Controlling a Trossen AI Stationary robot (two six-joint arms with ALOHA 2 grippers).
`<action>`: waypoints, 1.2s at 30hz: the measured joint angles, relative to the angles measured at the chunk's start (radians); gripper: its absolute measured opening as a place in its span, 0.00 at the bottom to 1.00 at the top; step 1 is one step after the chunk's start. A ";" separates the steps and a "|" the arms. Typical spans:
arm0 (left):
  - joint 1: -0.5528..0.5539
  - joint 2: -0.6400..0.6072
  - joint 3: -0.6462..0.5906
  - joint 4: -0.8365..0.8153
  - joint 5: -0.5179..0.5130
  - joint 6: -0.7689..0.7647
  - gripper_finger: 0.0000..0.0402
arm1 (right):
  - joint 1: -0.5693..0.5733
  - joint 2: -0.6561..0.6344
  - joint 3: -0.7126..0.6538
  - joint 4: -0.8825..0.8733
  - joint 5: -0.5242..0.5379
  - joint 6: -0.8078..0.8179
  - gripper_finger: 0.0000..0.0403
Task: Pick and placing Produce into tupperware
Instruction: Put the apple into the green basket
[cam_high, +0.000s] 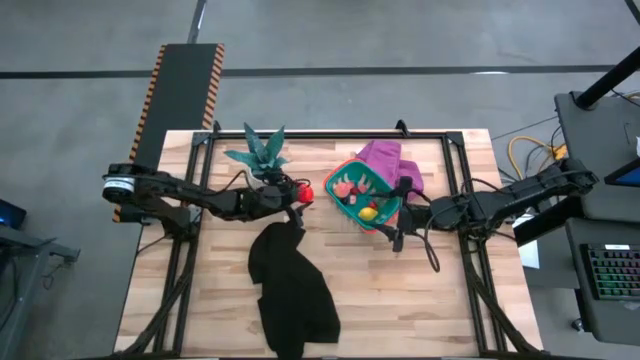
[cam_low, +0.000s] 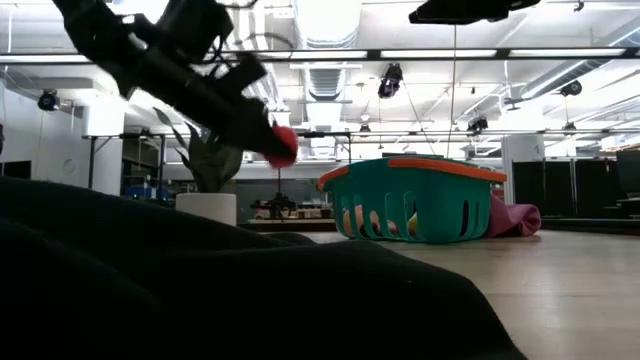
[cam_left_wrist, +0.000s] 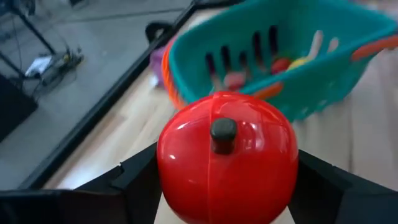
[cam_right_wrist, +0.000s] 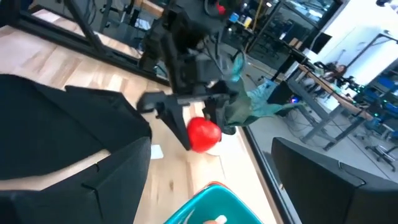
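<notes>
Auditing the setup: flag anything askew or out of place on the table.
The teal container sits askew to the table edges, partly on a crumpled purple cloth. A black cloth lies rumpled across the table front. Nothing looks spilled; the left hand holds a red toy fruit.

A glossy red plastic apple (cam_left_wrist: 227, 163), a smooth teal plastic tupperware (cam_left_wrist: 292, 59), matt black cloth (cam_high: 292, 290), pale wood table (cam_high: 400, 300).

apple (cam_left_wrist: 227, 158): red | tupperware (cam_left_wrist: 323, 74): teal, orange rim | cloth (cam_high: 385, 160): purple | cloth (cam_high: 292, 290): black

Apple (cam_high: 304, 192) left of tupperware (cam_high: 385, 183), plant (cam_high: 258, 152) behind, cloth (cam_high: 292, 290) seemingly in front
</notes>
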 joint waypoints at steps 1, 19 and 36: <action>-0.004 -0.003 0.015 -0.008 0.001 0.017 0.63 | 0.000 -0.008 0.000 -0.009 0.006 0.002 0.81; 0.044 0.233 0.398 -0.006 0.144 0.178 0.63 | 0.000 -0.164 -0.008 -0.126 0.073 0.081 0.81; 0.093 0.556 0.792 -0.306 0.264 0.173 0.63 | 0.000 -0.207 -0.025 -0.155 0.070 0.091 0.81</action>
